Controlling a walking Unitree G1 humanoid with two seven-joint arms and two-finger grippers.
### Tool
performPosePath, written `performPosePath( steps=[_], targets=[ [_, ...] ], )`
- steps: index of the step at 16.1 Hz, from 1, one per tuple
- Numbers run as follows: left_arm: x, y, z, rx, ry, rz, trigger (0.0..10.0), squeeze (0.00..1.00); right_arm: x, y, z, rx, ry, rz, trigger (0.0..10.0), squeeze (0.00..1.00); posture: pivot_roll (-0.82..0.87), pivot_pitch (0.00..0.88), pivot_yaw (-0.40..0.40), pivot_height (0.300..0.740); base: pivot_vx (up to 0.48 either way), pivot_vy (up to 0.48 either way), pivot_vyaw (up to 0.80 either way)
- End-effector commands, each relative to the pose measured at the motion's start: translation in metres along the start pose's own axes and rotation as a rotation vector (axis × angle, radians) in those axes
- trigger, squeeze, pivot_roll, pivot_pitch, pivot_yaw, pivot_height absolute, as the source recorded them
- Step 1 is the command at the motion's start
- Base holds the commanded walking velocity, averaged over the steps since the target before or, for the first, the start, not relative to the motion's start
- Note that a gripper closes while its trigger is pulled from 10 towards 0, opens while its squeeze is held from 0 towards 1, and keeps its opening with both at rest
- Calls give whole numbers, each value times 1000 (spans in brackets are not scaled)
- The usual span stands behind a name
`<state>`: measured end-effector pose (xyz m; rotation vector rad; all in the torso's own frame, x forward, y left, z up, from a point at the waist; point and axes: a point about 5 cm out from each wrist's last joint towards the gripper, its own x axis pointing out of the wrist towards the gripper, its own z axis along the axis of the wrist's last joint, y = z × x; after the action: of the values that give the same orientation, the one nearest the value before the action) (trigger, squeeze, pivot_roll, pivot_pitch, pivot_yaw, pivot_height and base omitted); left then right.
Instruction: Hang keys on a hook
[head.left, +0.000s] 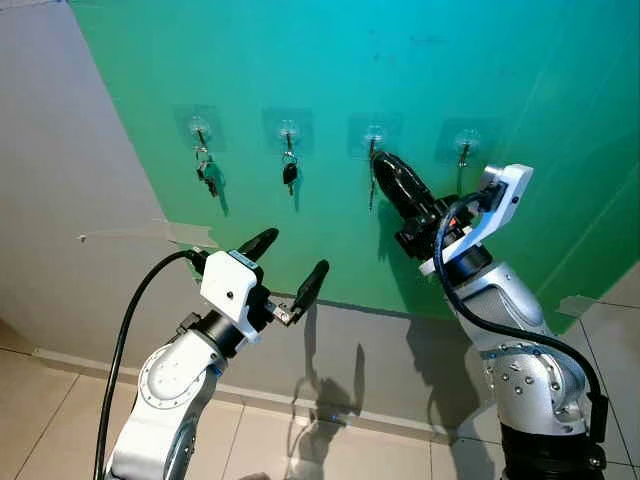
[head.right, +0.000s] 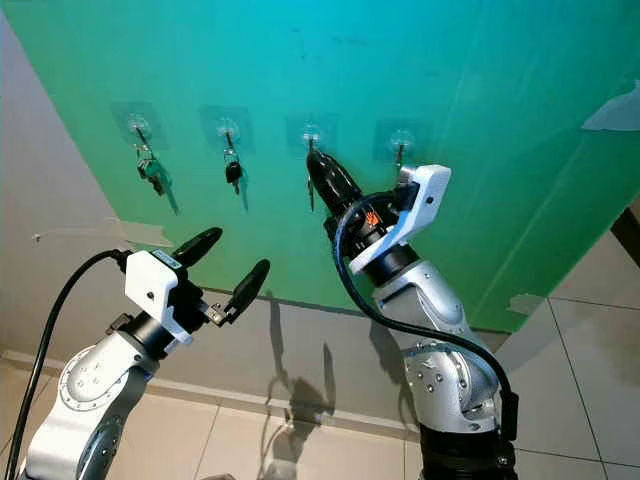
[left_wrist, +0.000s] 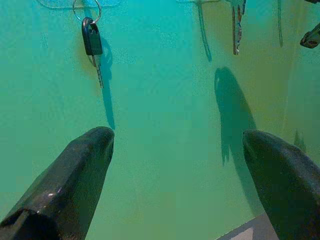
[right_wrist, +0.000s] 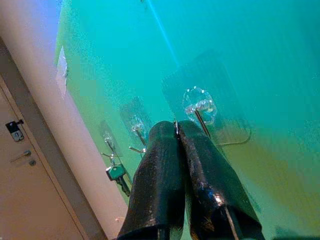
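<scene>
Four clear stick-on hooks sit in a row on the green wall (head.left: 520, 80). My right gripper (head.left: 385, 160) is raised to the third hook (head.left: 374, 135), shut on the ring of a silver key (head.left: 372, 190) that dangles just below the hook. In the right wrist view its closed fingertips (right_wrist: 165, 132) lie against the hook's metal prong (right_wrist: 200, 117); I cannot tell whether the ring is over the prong. My left gripper (head.left: 292, 255) is open and holds nothing, lower and to the left, apart from the wall.
A bunch of keys (head.left: 207, 175) hangs on the first hook. One black-headed key (head.left: 290, 173) hangs on the second. The fourth hook (head.left: 464, 145) is bare. A grey wall (head.left: 70, 200) adjoins on the left, with tiled floor (head.left: 50, 400) below.
</scene>
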<state>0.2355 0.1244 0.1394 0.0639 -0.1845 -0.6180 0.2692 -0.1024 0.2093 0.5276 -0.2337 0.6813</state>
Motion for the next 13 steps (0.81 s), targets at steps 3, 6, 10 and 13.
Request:
performPosePath(
  steps=[3,6,10,13],
  targets=[
    [2,-2,4,6,-10,-15,10000,0,-5,4,2,17,12,46,10000,0,-38,7,47,740,0,0,0],
    [3,-2,4,5,-9,-17,10000,0,-5,7,1,27,20,74,10000,0,-37,10,47,740,0,0,0],
    [2,-2,4,5,-11,-15,10000,0,-1,10,0,37,16,86,10000,0,-35,9,45,740,0,0,0],
    [1,-2,4,5,-12,-14,10000,0,5,8,2,33,-5,67,10000,0,-33,10,44,740,0,0,0]
  ],
)
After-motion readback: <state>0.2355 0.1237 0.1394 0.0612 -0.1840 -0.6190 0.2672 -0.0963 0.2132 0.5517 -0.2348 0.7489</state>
